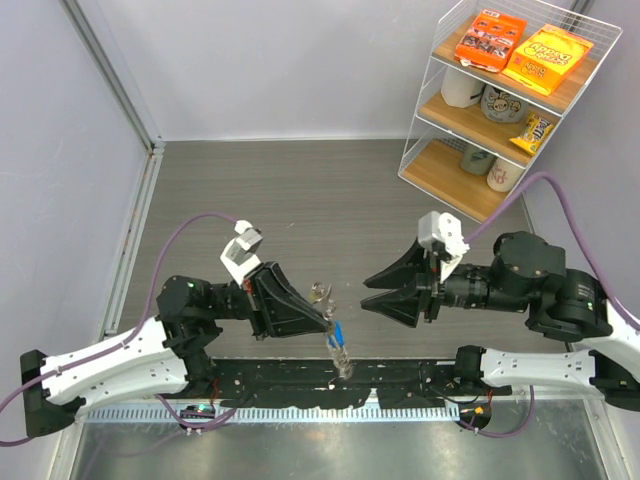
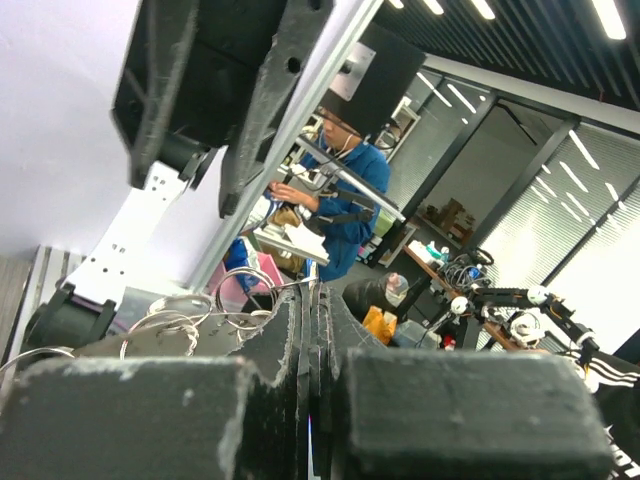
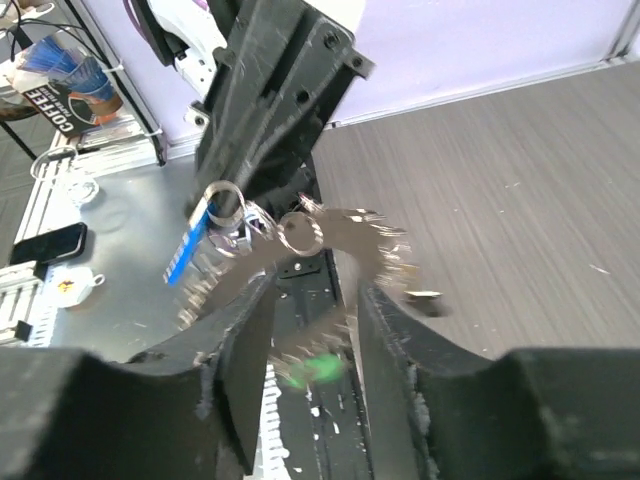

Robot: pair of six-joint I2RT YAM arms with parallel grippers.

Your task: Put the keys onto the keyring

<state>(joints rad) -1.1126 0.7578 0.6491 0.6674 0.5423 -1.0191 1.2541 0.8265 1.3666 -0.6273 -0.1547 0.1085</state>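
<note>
My left gripper [image 1: 328,322] is shut on the keyring [image 1: 322,293] and holds it above the table's near edge. Silvery keys and a blue tag [image 1: 337,338] hang below it. In the right wrist view the keyring [image 3: 352,228] is a blurred arc fringed with keys, hanging from the left gripper [image 3: 262,120], with the blue tag [image 3: 190,250] and a green blur [image 3: 316,368] below. My right gripper [image 1: 363,294] is open and empty just right of the bunch, its fingertips pointing toward the keys, just short of them. The left wrist view shows shut jaws [image 2: 312,300] with small wire rings [image 2: 205,310] beside them.
A white wire shelf [image 1: 500,110] with snack boxes, cups and a jug stands at the back right. A black rail [image 1: 330,385] runs along the near table edge between the arm bases. A purple wall panel [image 1: 60,150] borders the left side.
</note>
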